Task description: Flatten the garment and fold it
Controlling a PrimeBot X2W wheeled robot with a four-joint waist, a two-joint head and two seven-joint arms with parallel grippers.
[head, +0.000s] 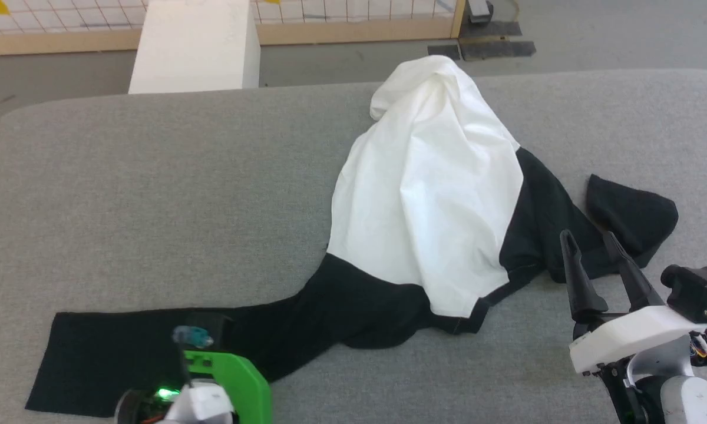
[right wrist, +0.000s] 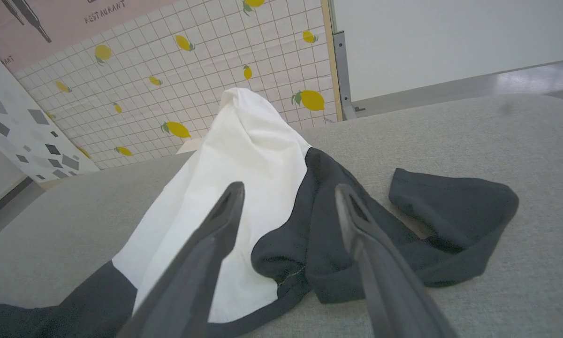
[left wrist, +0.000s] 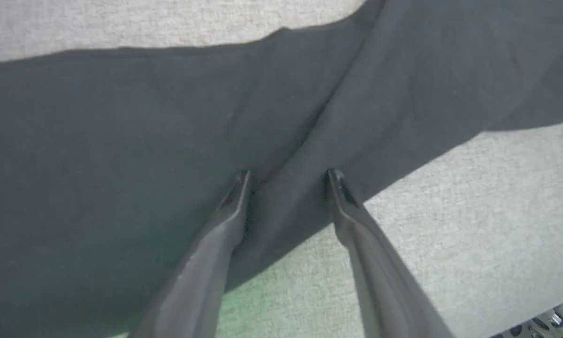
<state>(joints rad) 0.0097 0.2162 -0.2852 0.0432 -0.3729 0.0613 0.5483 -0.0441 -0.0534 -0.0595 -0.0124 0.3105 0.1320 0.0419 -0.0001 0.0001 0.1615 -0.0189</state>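
The garment (head: 430,194) lies crumpled on the grey table (head: 153,194), its white body bunched up toward the far edge. One black sleeve (head: 124,353) stretches flat to the near left; the other black sleeve (head: 630,212) is folded over at the right. My left gripper (left wrist: 288,176) points down at the flat sleeve (left wrist: 122,141), jaws apart, both fingertips (left wrist: 241,180) touching the cloth near its edge. Its green wrist (head: 230,377) shows at the lower left. My right gripper (head: 588,238) hovers open just short of the black hem (right wrist: 286,263), holding nothing.
A white block (head: 194,44) stands beyond the table's far edge, in front of a tiled wall with lemon prints (right wrist: 169,70). Bare grey table surface spreads to the left of the garment and along the near edge between my arms.
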